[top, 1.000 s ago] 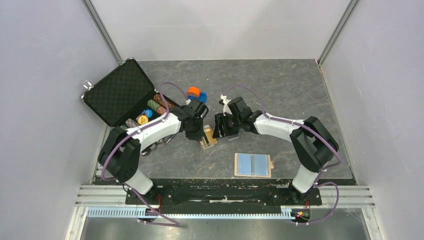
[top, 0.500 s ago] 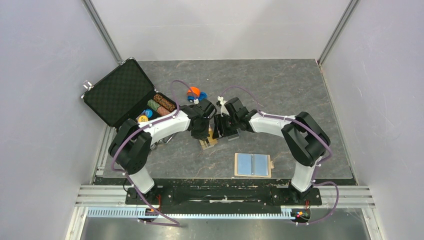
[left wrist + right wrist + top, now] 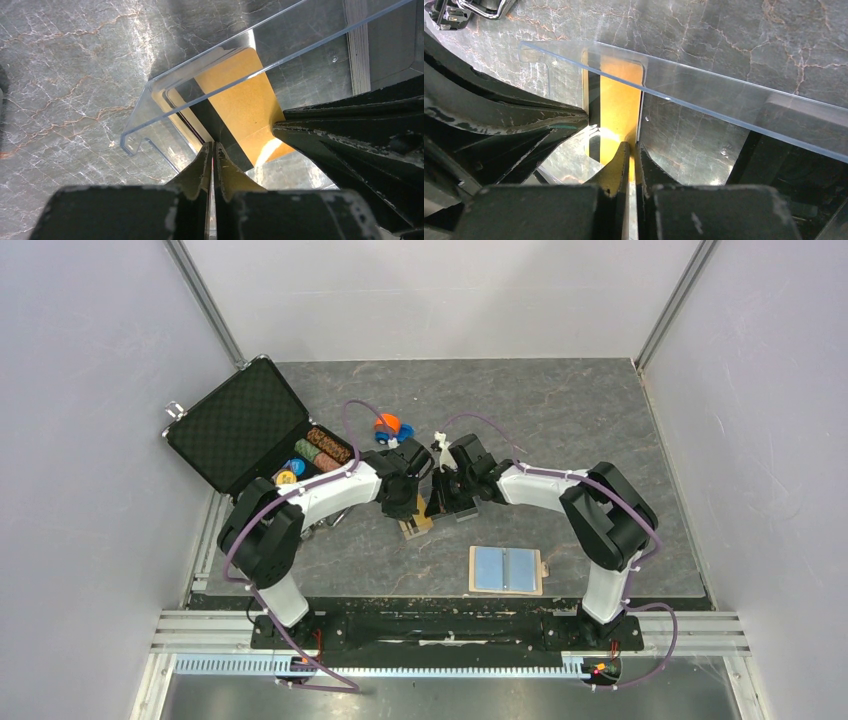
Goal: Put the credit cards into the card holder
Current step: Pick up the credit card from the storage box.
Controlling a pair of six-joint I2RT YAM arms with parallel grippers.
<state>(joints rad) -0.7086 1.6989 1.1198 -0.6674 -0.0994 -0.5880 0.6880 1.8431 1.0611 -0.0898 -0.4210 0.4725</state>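
Observation:
A gold credit card [image 3: 245, 95] with a black stripe stands inside a clear plastic box [image 3: 150, 130], and shows in the top view as a tan patch [image 3: 416, 524]. My left gripper [image 3: 213, 148] [image 3: 408, 502] is shut on a thin pale edge, apparently the clear box's wall, right by the card's stripe. My right gripper [image 3: 630, 148] [image 3: 438, 500] is shut on the gold credit card's [image 3: 616, 100] edge beside the clear wall [image 3: 724, 112]. The card holder [image 3: 506, 570] lies open near the front, a light blue card showing in each half.
An open black chip briefcase [image 3: 240, 425] with rows of poker chips [image 3: 325, 448] sits at the left. An orange and blue toy car sits behind the grippers. A card deck's edge [image 3: 357, 55] shows inside the box. The two grippers are almost touching.
My right jaws have closed from open to shut. Both grippers have drawn closer together over the clear box; the left one moved right. The card holder has not moved.

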